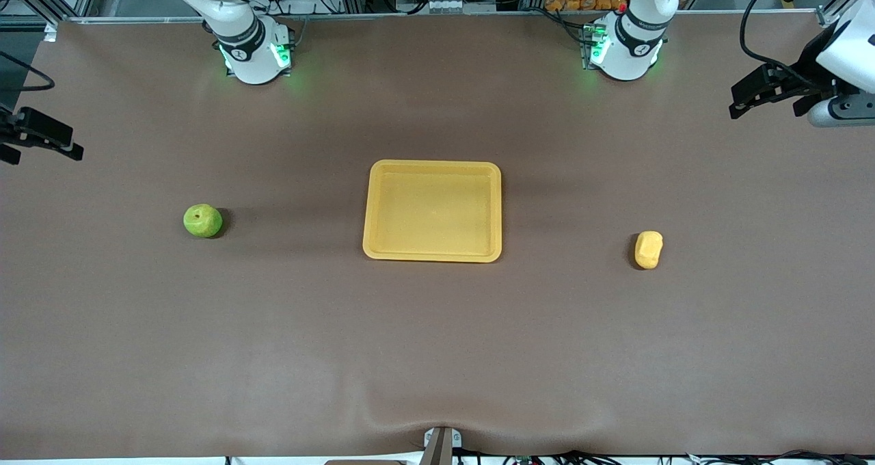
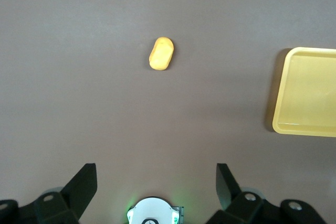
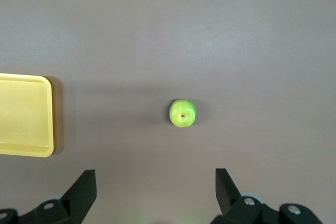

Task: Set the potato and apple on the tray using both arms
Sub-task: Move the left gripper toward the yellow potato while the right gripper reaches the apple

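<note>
A: Item one, left tool [image 1: 765, 96]: raised over the table's left-arm end, fingers [image 2: 84, 187] spread wide, holding nothing.

B: Item two, right tool [image 1: 37, 140]: raised over the right-arm end, fingers [image 3: 84, 190] equally wide, nothing held. Neither arm is near its piece.

A: Item three, potato [image 1: 648, 249]: lying loose on the table [image 1: 437, 355] toward the left arm's end, well apart from the tray and slightly nearer the front camera than the apple. The left wrist view shows it ahead of the open tool, untouched.

B: Item four, apple [image 1: 202, 220]: sitting stem dimple up toward the right arm's end, also well apart from the tray. The right wrist view has it ahead of that tool's gap.

A: Item five, tray [image 1: 383, 246]: mid-table between the two pieces, with nothing in it.

B: Status, by my reckoning: nothing done. Both approaches, both grasps, both carries and both releases on the tray are left.
</note>
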Available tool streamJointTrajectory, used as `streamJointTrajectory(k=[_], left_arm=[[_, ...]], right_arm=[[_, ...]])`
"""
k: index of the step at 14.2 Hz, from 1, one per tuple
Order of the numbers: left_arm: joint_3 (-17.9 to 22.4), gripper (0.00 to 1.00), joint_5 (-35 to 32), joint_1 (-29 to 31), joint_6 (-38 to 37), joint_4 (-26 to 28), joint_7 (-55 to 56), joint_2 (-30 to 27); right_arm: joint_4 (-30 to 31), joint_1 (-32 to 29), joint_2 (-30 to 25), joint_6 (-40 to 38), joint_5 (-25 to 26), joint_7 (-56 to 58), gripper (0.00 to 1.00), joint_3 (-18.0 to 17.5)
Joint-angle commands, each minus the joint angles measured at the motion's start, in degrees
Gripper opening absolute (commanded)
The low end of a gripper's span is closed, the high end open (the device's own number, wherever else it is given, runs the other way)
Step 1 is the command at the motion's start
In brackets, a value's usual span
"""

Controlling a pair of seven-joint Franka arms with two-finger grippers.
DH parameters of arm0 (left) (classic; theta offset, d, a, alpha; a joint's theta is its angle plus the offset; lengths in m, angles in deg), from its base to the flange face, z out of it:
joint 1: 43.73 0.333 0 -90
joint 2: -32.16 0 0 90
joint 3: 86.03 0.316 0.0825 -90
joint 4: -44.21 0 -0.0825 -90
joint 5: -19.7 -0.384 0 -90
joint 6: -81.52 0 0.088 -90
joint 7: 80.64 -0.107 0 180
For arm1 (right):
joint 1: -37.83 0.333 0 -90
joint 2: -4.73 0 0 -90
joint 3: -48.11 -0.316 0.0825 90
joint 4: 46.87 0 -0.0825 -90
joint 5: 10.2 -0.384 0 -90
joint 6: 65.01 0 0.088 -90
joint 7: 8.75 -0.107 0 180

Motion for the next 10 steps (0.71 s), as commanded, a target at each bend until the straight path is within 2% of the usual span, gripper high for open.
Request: streamJointTrajectory(k=[1,5,8,10], left_arm=[[-0.02,1.00,1.46,0.02,-0.97,-0.88,-0.66,0.32],[-0.80,1.00,1.11,0.19,-0.80,0.70,0.14,0.23],[-0.81,1.00,0.94,0.19,0.51,2.36,0.05,0.23],[-0.81,1.00,0.76,0.37,2.53,4.64,0.05,-0.03]], right_arm=[[9.20,0.17,-7.28,1.66,-0.21,-1.03,1.00,-0.01],[18.88,0.34,-13.18,5.18,-0.21,-1.47,1.00,-0.45],[20.83,1.22,-14.42,4.57,-0.12,-6.29,1.00,-1.15],[19.52,1.13,-13.81,5.18,0.05,-6.75,1.00,-1.50]])
